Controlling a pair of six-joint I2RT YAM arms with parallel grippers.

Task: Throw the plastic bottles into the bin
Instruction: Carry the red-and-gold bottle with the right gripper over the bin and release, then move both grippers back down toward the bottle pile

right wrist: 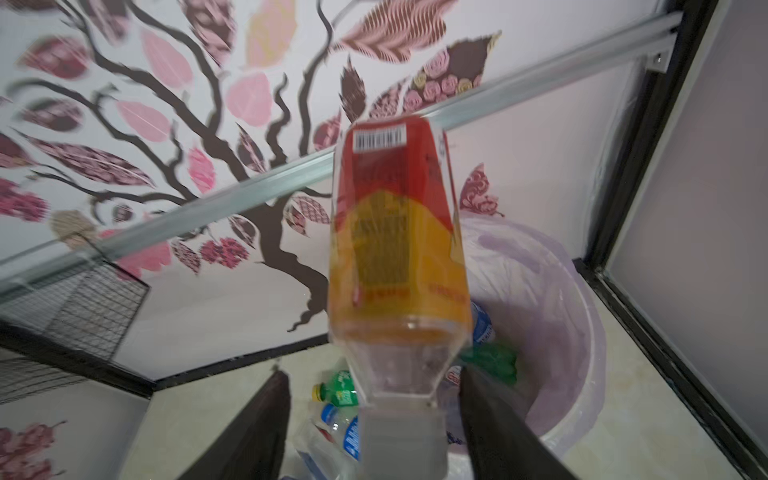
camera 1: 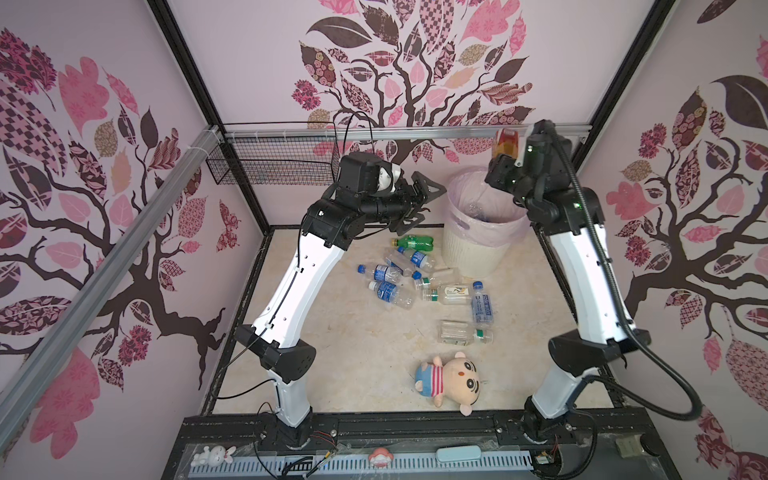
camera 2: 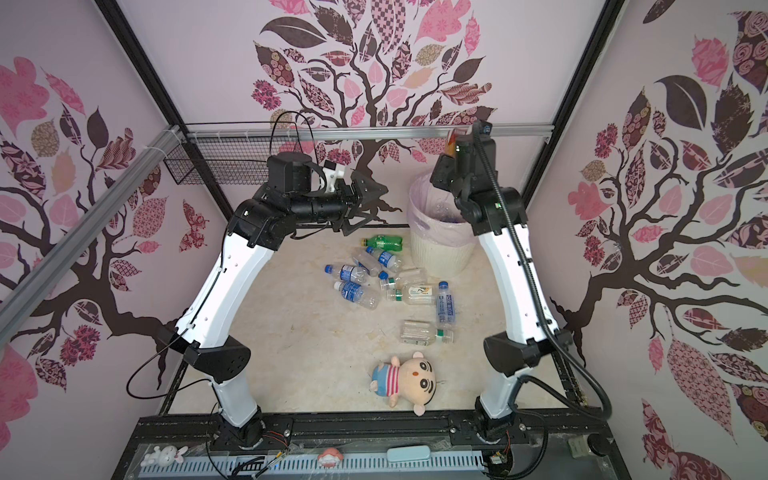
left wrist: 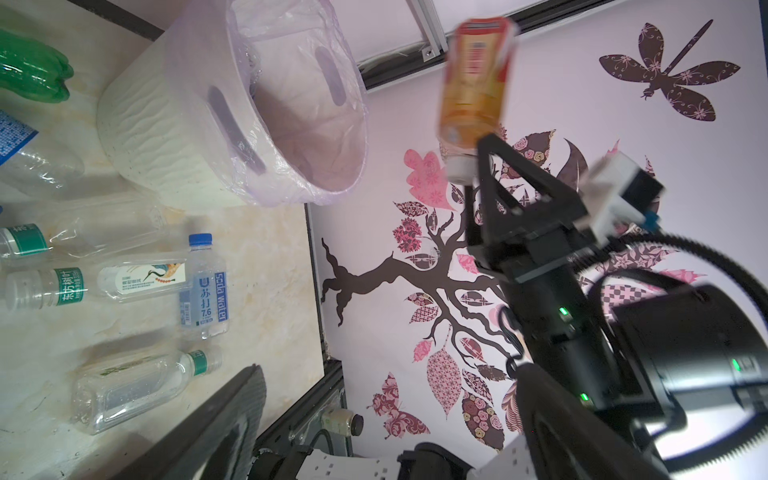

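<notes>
Status: right gripper (right wrist: 374, 372) jaws parted wider than the amber bottle (right wrist: 399, 249) cap. There's a clear gap on one side; the other finger is close to the shoulder and I can't tell if it touches. No clamp visible. Bottle is cap-down between the fingers, blurred.

In both top views it sits raised at the 1 o'clock side of the bin (camera 1: 469, 249), bottle at 12 o'clock of the gripper.

Tight spots:
- back-wall rail (camera 1: 415, 133) just behind the bottle
- frame post (camera 1: 615, 83) at 2 o'clock

Bin mouth is open at 7 o'clock of the gripper, with binned bottles (right wrist: 494, 363) inside.

Left gripper (camera 1: 422, 205) is spread wide and empty at 9 o'clock of the bin, clear of the rim. Wire mesh basket (camera 1: 282, 162) is at 10 o'clock.

- Green bottle (camera 1: 413, 242) and clear bottles (camera 1: 388, 291) lie at 7–8 o'clock of the bin.
- Soda water bottle (camera 1: 482, 307) is at 6.
- Plush doll (camera 1: 451, 380) is further out at 6, near the front edge.
- Bare tabletop (camera 1: 353, 353) lies at 9–10 o'clock of the doll.
</notes>
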